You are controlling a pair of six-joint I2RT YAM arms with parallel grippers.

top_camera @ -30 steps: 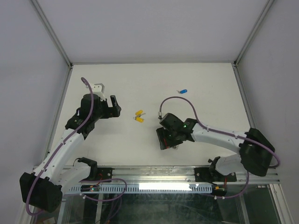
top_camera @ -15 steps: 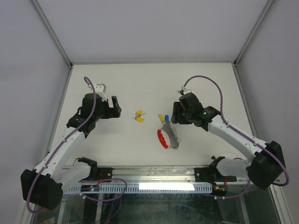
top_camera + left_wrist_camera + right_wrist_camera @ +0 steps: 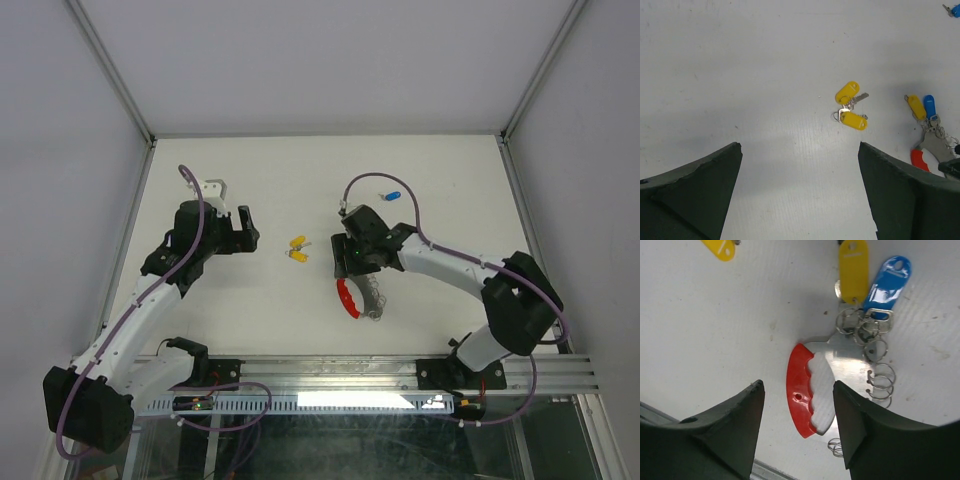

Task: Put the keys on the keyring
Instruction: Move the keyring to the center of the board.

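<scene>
Right gripper wide above keyring near table front edge; left gripper wide.

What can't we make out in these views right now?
Top view: keyring upper end, hidden under the right pincer.
Left wrist: loose blue key, cut off by the corner; keyring lower part, behind a finger of the left pincer.
Right wrist: one yellow key, cut by the top edge.
</scene>
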